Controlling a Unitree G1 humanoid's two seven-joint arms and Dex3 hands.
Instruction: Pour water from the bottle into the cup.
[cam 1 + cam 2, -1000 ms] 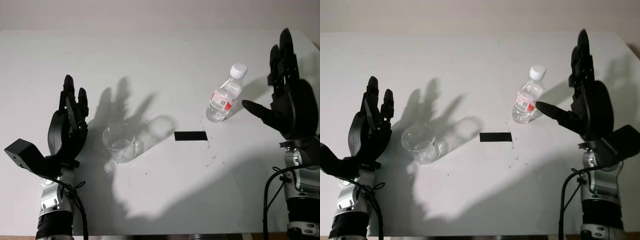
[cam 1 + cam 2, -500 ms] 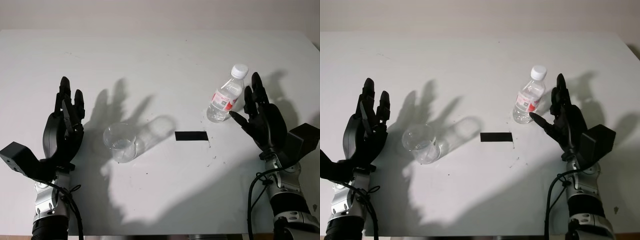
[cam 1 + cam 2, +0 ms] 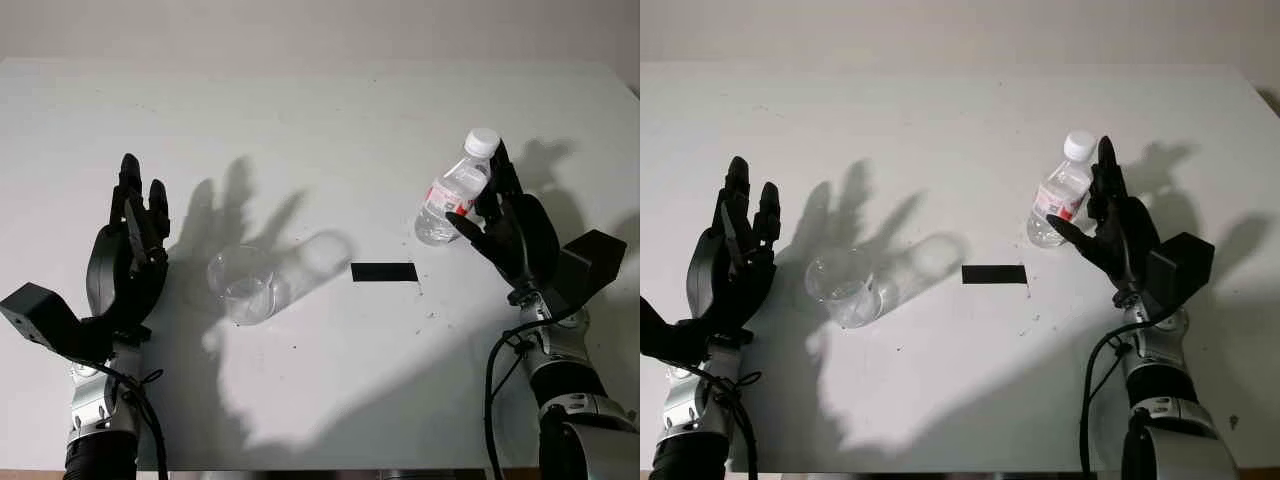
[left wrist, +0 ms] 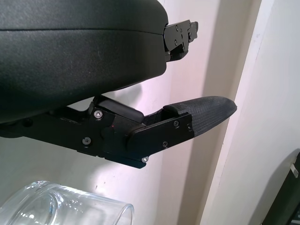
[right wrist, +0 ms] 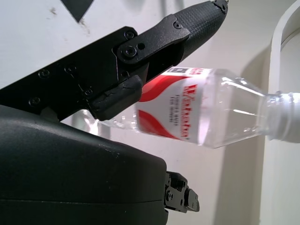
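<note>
Left eye view: at nine o'clock the left hand (image 3: 135,255) is up and open beside the cup (image 3: 240,285), not touching. Black tape strip (image 3: 383,271) at centre. At three o'clock the right hand (image 3: 500,225) is open, fingers flanking the upright bottle (image 3: 452,197), unclenched.

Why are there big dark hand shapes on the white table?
Head views: strong overhead light throws shadows of the black left hand and black right hand across the white table; the clear plastic cup casts a paler one.
</note>
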